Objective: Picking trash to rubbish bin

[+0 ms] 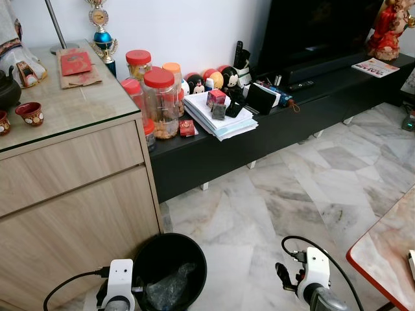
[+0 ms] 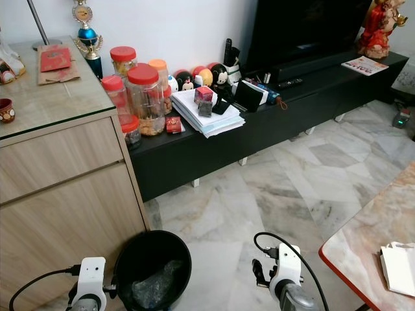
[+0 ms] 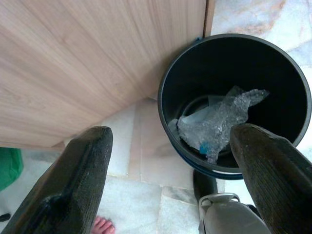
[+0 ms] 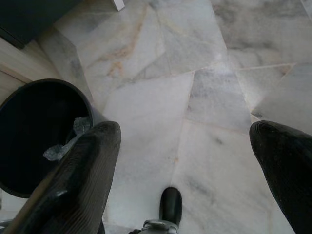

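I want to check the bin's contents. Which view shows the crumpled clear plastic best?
The left wrist view: it looks straight down into the black bin at the crumpled clear plastic. Both eye views show it dimly; the right wrist view shows a scrap.

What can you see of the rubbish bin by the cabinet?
The rubbish bin is round, black, looks plastic, lidless, and stands upright on the marble floor against the corner of the wooden cabinet. Inside lies crumpled clear plastic wrap near the bottom; otherwise it looks mostly empty. The open left gripper hovers beside it, not touching.
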